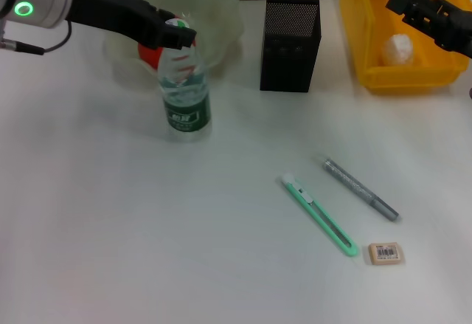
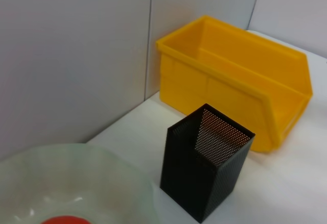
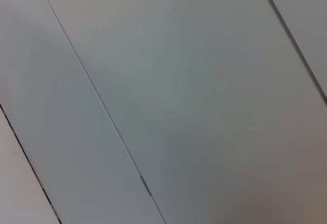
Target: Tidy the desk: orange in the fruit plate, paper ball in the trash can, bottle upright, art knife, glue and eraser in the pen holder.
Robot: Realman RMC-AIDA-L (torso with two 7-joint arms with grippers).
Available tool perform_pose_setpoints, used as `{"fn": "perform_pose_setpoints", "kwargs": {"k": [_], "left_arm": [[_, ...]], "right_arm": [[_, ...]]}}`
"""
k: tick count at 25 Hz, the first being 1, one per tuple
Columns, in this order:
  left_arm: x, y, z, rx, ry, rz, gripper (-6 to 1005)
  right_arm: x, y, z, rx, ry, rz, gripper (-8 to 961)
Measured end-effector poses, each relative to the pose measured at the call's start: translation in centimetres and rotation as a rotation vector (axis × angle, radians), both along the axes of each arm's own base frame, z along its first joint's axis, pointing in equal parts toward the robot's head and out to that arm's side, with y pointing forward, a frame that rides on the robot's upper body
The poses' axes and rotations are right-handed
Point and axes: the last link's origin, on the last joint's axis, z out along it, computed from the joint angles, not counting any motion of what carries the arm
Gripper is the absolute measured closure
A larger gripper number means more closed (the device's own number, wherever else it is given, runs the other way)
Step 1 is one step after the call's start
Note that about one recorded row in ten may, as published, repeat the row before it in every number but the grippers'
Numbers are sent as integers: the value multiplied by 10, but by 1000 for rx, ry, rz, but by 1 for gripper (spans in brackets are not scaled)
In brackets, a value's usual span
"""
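The clear bottle [image 1: 186, 99] with a green label stands upright in front of the translucent fruit plate [image 1: 221, 10]. My left gripper [image 1: 177, 32] is part open around its neck from the left. The orange [image 1: 150, 56] lies in the plate behind the bottle; its top [image 2: 61, 220] shows in the left wrist view. The paper ball [image 1: 399, 49] lies in the yellow trash can [image 1: 413, 80], and my right gripper [image 1: 404, 3] hovers above it. A green art knife [image 1: 318, 214], a silver glue stick [image 1: 360, 189] and a beige eraser [image 1: 385, 253] lie on the table at the front right.
The black mesh pen holder [image 1: 290, 43] stands between the plate and the trash can; it [image 2: 204, 168] also shows in the left wrist view with the trash can [image 2: 235, 76] and the plate rim [image 2: 76, 178]. The right wrist view shows only grey wall panels.
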Motion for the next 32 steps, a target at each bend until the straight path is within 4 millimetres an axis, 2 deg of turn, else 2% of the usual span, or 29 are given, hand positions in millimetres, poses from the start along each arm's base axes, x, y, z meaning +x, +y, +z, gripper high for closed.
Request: {"fn": "perform_pose_setpoints", "kwargs": {"k": [5, 17, 23, 28, 30, 32], "left_arm": [[2, -1, 10, 21, 2, -1, 589], [3, -1, 10, 11, -6, 2, 772], [1, 2, 20, 49, -62, 25, 937], [-5, 1, 31, 91, -267, 27, 798], [-12, -13, 25, 78, -439, -98, 727], [-14, -17, 24, 81, -484, -143, 657]], "right_arm": [[0, 0, 0, 1, -2, -2, 213], [1, 1, 0, 4, -4, -4, 213], [1, 1, 0, 4, -4, -6, 213], [0, 1, -1, -4, -10, 2, 212], [0, 1, 0, -6, -12, 3, 212], [0, 1, 0, -7, -11, 4, 212]]}}
